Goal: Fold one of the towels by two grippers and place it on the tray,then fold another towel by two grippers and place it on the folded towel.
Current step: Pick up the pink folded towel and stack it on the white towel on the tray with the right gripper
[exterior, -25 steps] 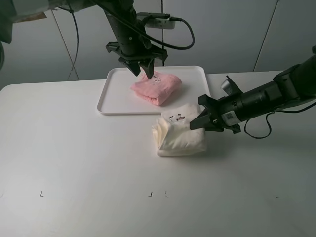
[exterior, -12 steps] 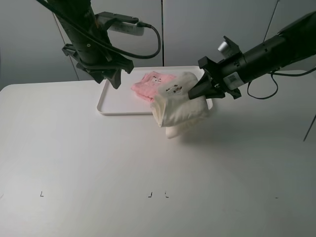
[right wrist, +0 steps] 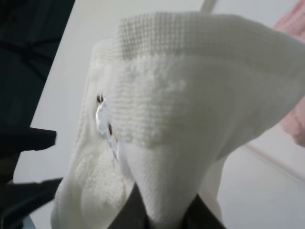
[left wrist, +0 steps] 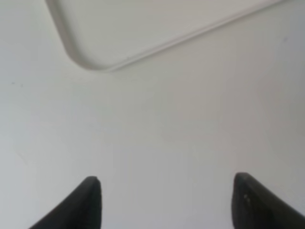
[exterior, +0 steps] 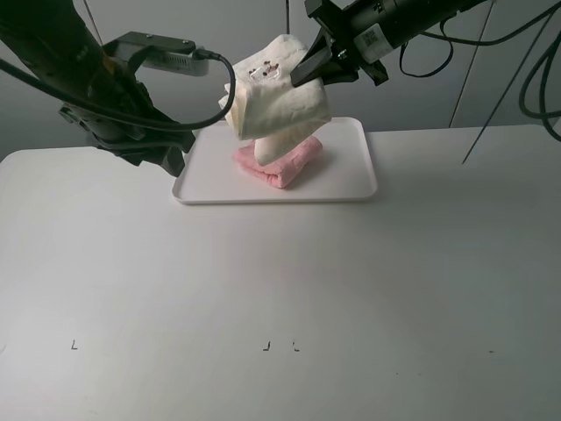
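Observation:
The folded pink towel (exterior: 287,163) lies on the white tray (exterior: 351,194) at the back of the table. Just above it hangs the folded cream-white towel (exterior: 273,96), bunched and drooping, its lower edge close to the pink towel. My right gripper (exterior: 308,68) is shut on the cream towel's upper right edge. In the right wrist view the cream towel (right wrist: 181,109) fills the frame, pinched in my right gripper (right wrist: 162,212), with the pink towel (right wrist: 296,119) at the edge. My left gripper (exterior: 172,156) hovers off the tray's front left corner (left wrist: 86,62); in its wrist view the left gripper (left wrist: 166,180) is open and empty.
Bare white tabletop (exterior: 280,298) spreads in front of the tray, with small black marks (exterior: 267,346) near the front. Black cables (exterior: 491,53) trail behind the right arm. A grey wall stands behind the table.
My right gripper has lifted the cream towel off the table and carried it back over the pink towel on the tray. My left gripper withdrew leftward off the tray and opened wider.

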